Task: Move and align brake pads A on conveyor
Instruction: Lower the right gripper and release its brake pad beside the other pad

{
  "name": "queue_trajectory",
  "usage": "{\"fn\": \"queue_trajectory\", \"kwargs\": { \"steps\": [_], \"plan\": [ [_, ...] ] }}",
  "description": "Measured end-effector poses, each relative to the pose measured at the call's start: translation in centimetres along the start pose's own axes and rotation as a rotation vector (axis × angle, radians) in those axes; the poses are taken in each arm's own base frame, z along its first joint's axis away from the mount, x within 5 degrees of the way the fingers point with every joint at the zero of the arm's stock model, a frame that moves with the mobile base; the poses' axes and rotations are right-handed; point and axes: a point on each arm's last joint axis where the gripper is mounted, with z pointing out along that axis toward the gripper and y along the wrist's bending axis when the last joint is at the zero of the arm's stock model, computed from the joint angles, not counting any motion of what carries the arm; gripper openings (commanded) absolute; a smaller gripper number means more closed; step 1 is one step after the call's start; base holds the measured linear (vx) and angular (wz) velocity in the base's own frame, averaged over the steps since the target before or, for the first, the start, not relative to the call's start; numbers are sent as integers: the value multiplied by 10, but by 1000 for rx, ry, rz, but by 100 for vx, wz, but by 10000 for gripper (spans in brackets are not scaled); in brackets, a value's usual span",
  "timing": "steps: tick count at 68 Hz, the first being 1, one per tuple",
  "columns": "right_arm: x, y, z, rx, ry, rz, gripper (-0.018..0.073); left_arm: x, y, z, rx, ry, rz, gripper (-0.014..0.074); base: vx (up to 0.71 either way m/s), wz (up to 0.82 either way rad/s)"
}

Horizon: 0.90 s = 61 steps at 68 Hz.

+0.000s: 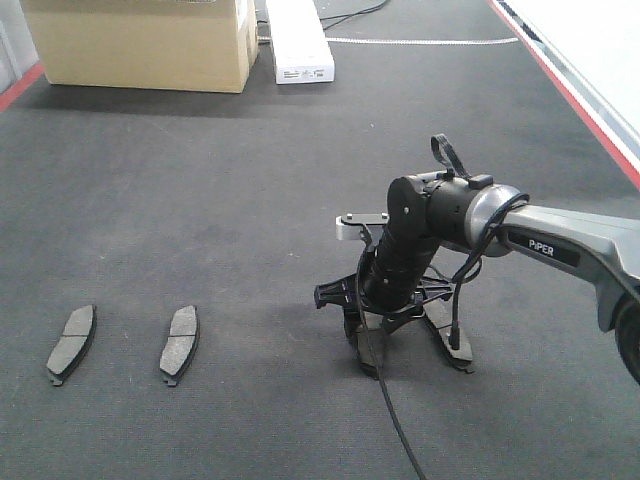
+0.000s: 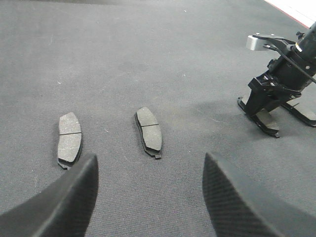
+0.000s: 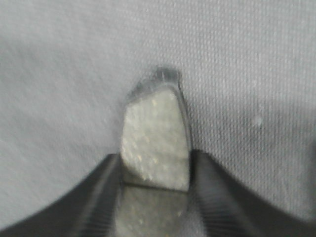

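Grey brake pad (image 3: pixel 157 140) sits clamped between our right gripper (image 3: pixel 155 170) fingers, low over the conveyor (image 1: pixel 250 200). Two more pads, left pad (image 1: pixel 72 342) and second pad (image 1: pixel 180 343), lie flat side by side, well apart from it. Fourth pad (image 1: pixel 450 338) rests just beside the right gripper. Our left gripper (image 2: pixel 148 192) hangs spread wide, holding nothing.

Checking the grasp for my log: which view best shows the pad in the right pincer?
The right wrist view: the held pad fills it, clamped between both fingers. In the front view the right pincer mostly hides it; the left wrist view shows it small.
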Motion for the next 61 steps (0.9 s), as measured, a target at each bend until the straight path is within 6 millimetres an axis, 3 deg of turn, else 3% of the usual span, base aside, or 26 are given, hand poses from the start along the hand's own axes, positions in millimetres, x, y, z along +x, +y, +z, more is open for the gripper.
{"fn": "queue_trajectory", "kwargs": {
  "steps": [13, 20, 30, 39, 61],
  "plan": [
    [0, -5, -17, 67, -27, 1, 471, 0, 0, 0, 0, 0, 0, 451, 0, 0],
    [3, -5, -50, 87, -81, -23, 471, 0, 0, 0, 0, 0, 0, 451, 0, 0],
    [17, -5, -113, 86, -210, -48, 471, 0, 0, 0, 0, 0, 0, 451, 0, 0],
    [49, -11, -154, 85, -314, -67, 471, 0, 0, 0, 0, 0, 0, 451, 0, 0],
    [152, -39, -208, 91, -540, -80, 471, 0, 0, 0, 0, 0, 0, 451, 0, 0]
  ]
}}
